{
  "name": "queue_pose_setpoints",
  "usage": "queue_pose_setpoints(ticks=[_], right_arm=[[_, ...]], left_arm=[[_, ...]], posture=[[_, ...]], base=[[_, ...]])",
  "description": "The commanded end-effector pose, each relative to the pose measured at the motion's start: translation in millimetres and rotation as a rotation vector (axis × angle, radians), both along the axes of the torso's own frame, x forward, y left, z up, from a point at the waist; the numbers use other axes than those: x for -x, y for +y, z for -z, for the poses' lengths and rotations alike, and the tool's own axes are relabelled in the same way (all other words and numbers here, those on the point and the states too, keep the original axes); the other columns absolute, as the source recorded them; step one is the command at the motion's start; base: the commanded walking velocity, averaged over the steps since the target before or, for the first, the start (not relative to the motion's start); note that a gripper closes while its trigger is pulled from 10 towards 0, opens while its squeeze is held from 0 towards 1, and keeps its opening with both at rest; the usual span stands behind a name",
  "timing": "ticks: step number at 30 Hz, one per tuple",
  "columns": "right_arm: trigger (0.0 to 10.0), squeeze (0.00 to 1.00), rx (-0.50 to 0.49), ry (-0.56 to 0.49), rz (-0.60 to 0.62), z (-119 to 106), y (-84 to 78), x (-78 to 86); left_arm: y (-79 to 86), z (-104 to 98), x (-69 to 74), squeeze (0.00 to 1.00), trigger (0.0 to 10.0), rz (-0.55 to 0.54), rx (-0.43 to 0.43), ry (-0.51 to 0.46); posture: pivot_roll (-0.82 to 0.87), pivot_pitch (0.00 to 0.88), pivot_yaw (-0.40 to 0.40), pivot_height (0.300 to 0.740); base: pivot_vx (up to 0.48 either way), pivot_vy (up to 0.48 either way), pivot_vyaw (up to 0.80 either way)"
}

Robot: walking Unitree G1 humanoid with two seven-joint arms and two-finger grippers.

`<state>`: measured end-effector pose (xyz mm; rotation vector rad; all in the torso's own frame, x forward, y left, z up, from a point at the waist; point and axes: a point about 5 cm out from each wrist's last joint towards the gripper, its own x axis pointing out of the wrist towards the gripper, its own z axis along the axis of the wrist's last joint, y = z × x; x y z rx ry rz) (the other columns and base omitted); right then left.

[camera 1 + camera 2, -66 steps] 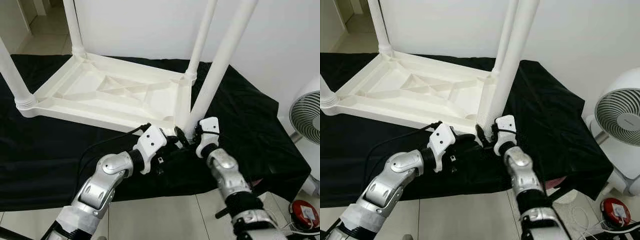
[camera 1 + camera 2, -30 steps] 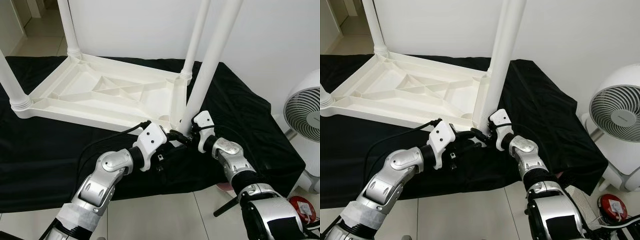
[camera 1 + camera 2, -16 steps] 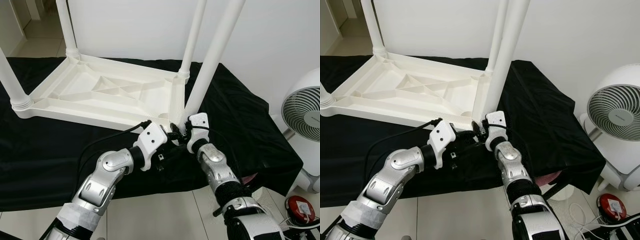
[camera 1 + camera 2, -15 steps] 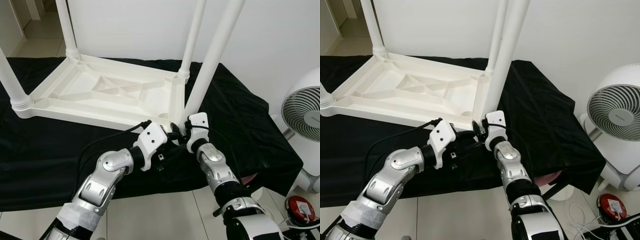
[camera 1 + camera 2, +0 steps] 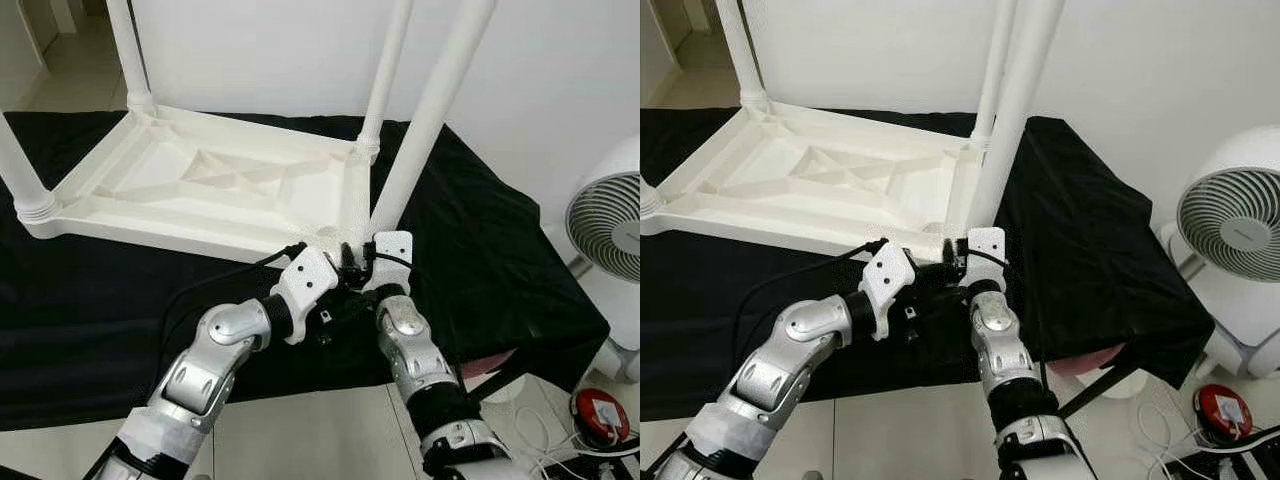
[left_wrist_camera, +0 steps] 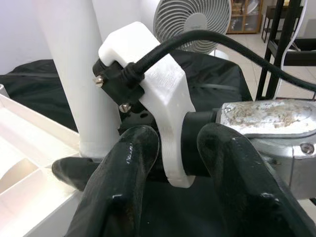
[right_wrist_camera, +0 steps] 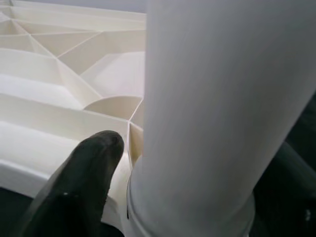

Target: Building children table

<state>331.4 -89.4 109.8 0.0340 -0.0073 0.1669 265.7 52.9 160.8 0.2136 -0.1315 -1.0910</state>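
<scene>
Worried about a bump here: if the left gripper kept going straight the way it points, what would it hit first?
Most likely the right arm's white wrist piece, which sits right between the left gripper fingers' line; the table leg stands just beyond, though depth is hard to judge.

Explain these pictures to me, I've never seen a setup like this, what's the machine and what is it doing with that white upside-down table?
This is a humanoid robot with two silver arms, each ending in two long black fingers. The two wide pictures come from cameras in its head, looking down; the two close-ups come from cameras on its wrists.

A white plastic children's table lies upside down on a black cloth, legs pointing up. Both grippers meet at the base of the nearest white round leg, at the table's near corner. The right gripper has its fingers either side of that leg. The left gripper sits just beside it, close against the right wrist. A white round fan stands on the floor to the right.
</scene>
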Motion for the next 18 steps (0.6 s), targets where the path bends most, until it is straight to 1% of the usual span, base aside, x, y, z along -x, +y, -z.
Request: queue_pose_setpoints(ticks=[1,3,6,7,8,9,11,12,14,15,16,17,18], right_arm=[[10.0,1.0,-0.008,0.007,-0.013,0,-3.8,0.8],[10.0,1.0,-0.007,0.003,-0.017,0,-6.0,0.5],[10.0,1.0,0.022,-0.001,-0.046,-1,-10.1,0.4],[10.0,0.0,0.034,-0.005,-0.075,-2,-13.6,-0.2],[10.0,0.0,0.036,-0.011,-0.11,-4,-16.8,-0.6],[10.0,0.0,0.036,-0.011,-0.11,-4,-16.8,-0.6],[10.0,0.0,0.054,-0.026,-0.222,-10,-24.5,-2.4],[10.0,0.0,0.054,-0.026,-0.222,-10,-24.5,-2.4],[10.0,0.0,0.109,-0.05,-0.316,-15,-29.0,-3.7],[10.0,0.0,0.109,-0.05,-0.316,-15,-29.0,-3.7],[10.0,0.0,0.148,-0.067,-0.364,-16,-32.1,-5.3],[10.0,0.0,0.148,-0.067,-0.364,-16,-32.1,-5.3],[10.0,0.0,0.166,-0.068,-0.411,-18,-34.7,-7.4]], left_arm=[[1.0,4,-0.3,0.0,10.0,-0.011,-0.011,0.016],[2.0,4,-0.7,0.0,10.0,-0.014,-0.011,0.018],[2.9,5,-0.2,0.0,10.0,-0.014,-0.015,0.023],[2.6,5,0.4,0.0,10.0,-0.012,-0.015,0.024],[2.3,5,0.7,0.0,10.0,-0.011,-0.014,0.025],[2.3,5,0.7,0.0,10.0,-0.011,-0.014,0.025],[1.8,5,1.8,0.0,10.0,-0.007,-0.014,0.026],[1.8,5,1.8,0.0,10.0,-0.007,-0.014,0.026],[1.9,6,2.5,0.0,10.0,-0.001,-0.017,0.027],[1.9,6,2.5,0.0,10.0,-0.001,-0.017,0.027],[2.1,7,2.7,0.0,10.0,0.003,-0.021,0.026],[2.1,7,2.7,0.0,10.0,0.003,-0.021,0.026],[2.3,7,2.4,0.0,10.0,0.005,-0.025,0.026]], posture=[[-0.04,0.0,-0.088,0.74],[-0.04,0.0,-0.088,0.74],[-0.04,0.0,-0.089,0.74],[-0.04,0.0,-0.089,0.74],[-0.04,0.0,-0.087,0.74],[-0.04,0.0,-0.087,0.74],[-0.04,0.0,-0.086,0.74],[-0.04,0.0,-0.086,0.74],[-0.05,0.0,-0.079,0.74],[-0.05,0.0,-0.079,0.74],[-0.05,0.0,-0.076,0.74],[-0.05,0.0,-0.076,0.74],[-0.06,0.0,-0.072,0.74]], base=[[0.0,0.0,0.0],[0.0,0.0,0.0],[0.0,0.0,0.0],[0.0,0.0,0.0],[0.0,0.0,0.0],[0.0,0.0,0.0],[0.0,0.0,0.0],[0.0,0.0,0.0],[0.0,0.0,0.0],[0.0,0.0,0.0],[0.0,0.0,0.0],[0.0,0.0,0.0],[0.0,0.0,0.0]])
